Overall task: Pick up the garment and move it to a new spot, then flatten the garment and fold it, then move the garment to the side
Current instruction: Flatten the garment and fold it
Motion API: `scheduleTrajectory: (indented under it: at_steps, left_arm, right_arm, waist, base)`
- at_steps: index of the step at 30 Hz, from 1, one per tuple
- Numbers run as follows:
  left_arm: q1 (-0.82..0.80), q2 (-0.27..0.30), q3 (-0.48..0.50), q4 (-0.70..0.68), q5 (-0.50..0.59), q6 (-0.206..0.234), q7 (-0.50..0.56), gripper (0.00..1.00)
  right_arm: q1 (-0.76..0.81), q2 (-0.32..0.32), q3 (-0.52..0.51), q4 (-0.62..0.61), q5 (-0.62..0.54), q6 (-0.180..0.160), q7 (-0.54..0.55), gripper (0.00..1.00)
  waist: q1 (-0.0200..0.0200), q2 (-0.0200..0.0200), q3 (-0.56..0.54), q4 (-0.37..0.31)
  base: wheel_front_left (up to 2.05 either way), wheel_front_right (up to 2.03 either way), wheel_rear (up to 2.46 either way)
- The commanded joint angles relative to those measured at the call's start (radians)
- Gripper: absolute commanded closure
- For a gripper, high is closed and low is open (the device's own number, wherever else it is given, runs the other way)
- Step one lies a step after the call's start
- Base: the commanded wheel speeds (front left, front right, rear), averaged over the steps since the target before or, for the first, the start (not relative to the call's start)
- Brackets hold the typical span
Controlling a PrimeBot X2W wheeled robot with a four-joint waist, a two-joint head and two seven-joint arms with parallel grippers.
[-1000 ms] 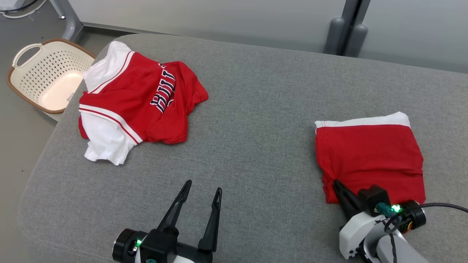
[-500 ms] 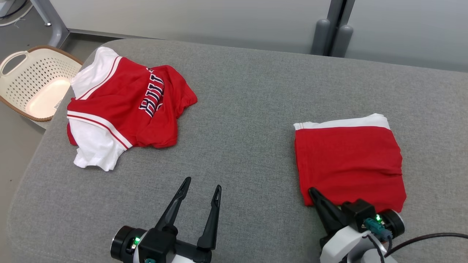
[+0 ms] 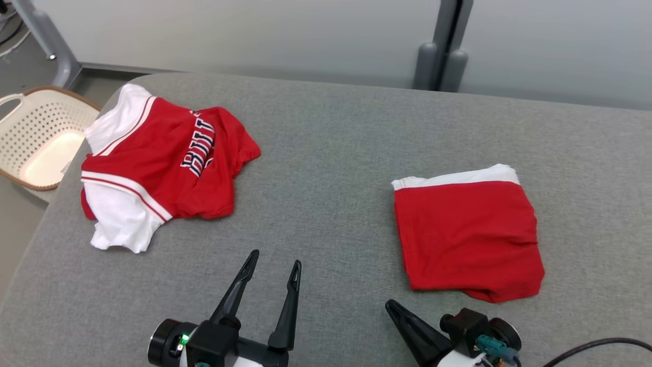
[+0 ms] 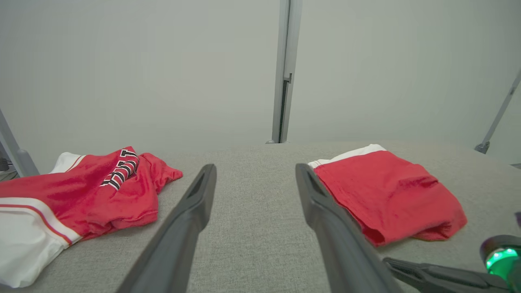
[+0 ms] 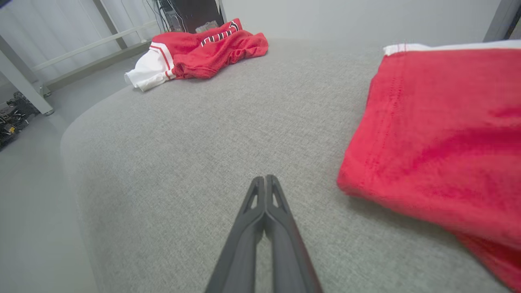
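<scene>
A folded red garment [image 3: 466,234] with a white strip along its far edge lies flat on the right of the grey cushioned table [image 3: 331,168]. My right gripper [image 3: 391,305] is shut and empty. It sits just off the garment's near left corner, apart from the cloth. From the right wrist its closed fingertips [image 5: 265,179] point at bare grey fabric, with the folded garment [image 5: 443,134] to their right. My left gripper [image 3: 275,258] stands open and empty near the front middle. Its wrist view puts the folded garment [image 4: 390,195] beyond its right finger.
A crumpled red and white jersey [image 3: 158,163] with dark lettering lies at the table's far left, also seen from both wrists as the jersey [image 4: 93,191] [image 5: 203,49]. A cream perforated basket [image 3: 35,137] stands on the floor past the left edge. A grey wall post [image 3: 440,51] rises behind.
My right gripper, still shut, has drawn back from the folded garment's near left corner toward the front edge. The head camera has shifted. The left gripper has held still and open.
</scene>
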Motion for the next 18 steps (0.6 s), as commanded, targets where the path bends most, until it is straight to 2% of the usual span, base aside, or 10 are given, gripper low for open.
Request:
scheduleTrajectory:
  at_steps: [1, 3, 4, 5, 7, 8, 9, 10, 14, 18]
  left_arm:
    - [0.012, 0.003, 0.007, -0.004, 0.006, -0.005, 0.000, 0.00]
    - [0.015, 0.003, 0.012, -0.010, 0.012, -0.001, 0.000, 0.00]
    - [0.018, 0.003, 0.018, -0.015, 0.014, 0.002, 0.000, 0.00]
    - [0.024, 0.003, 0.024, -0.019, 0.013, 0.004, 0.000, 0.00]
    - [0.038, 0.003, 0.041, -0.030, 0.006, 0.014, 0.000, 0.00]
    - [0.045, 0.003, 0.053, -0.034, 0.001, 0.021, 0.000, 0.00]
    - [0.052, 0.003, 0.066, -0.040, -0.006, 0.026, 0.000, 0.00]
    - [0.066, 0.003, 0.090, -0.048, -0.014, 0.034, 0.000, 0.00]
    - [0.097, 0.003, 0.137, -0.065, -0.035, 0.041, 0.000, 0.00]
    - [0.123, 0.003, 0.175, -0.062, -0.027, 0.021, 0.000, 0.00]
  right_arm:
    - [-0.012, -0.010, 0.013, -0.026, 0.016, -0.001, -0.001, 1.00]
    - [-0.011, -0.026, 0.000, -0.065, 0.020, -0.001, -0.001, 1.00]
    - [-0.007, -0.036, -0.018, -0.082, 0.014, -0.001, -0.001, 0.83]
    - [-0.001, -0.042, -0.042, -0.102, 0.006, -0.001, -0.001, 0.60]
    - [0.020, -0.042, -0.094, -0.136, -0.010, -0.002, -0.001, 0.53]
    - [0.028, -0.043, -0.122, -0.154, -0.020, -0.001, -0.001, 0.44]
    - [0.035, -0.044, -0.151, -0.168, -0.030, -0.001, -0.001, 0.09]
    - [0.050, -0.047, -0.207, -0.193, -0.053, -0.001, -0.001, 0.00]
    - [0.080, -0.046, -0.308, -0.235, -0.096, -0.001, -0.001, 0.00]
    - [0.122, -0.057, -0.376, -0.279, -0.142, -0.001, -0.001, 0.00]
  waist:
    - [0.0000, -0.0001, -0.018, -0.020]
    - [0.0000, -0.0001, -0.030, -0.036]
    - [0.0000, -0.0001, -0.037, -0.045]
    - [0.0000, -0.0001, -0.044, -0.055]
    - [0.0000, -0.0001, -0.059, -0.076]
    - [0.0000, -0.0001, -0.067, -0.088]
    - [0.0000, -0.0001, -0.074, -0.100]
    - [0.0000, -0.0001, -0.088, -0.125]
    - [0.0000, -0.0001, -0.109, -0.170]
    - [0.0000, -0.0001, -0.127, -0.203]
  base:
    - [0.00, 0.00, 0.00]
    - [0.00, 0.00, 0.00]
    - [0.00, 0.00, 0.00]
    - [0.00, 0.00, 0.00]
    - [0.00, 0.00, 0.00]
    - [0.00, 0.00, 0.00]
    - [0.00, 0.00, 0.00]
    - [0.00, 0.00, 0.00]
    - [0.00, 0.00, 0.00]
    - [0.00, 0.00, 0.00]
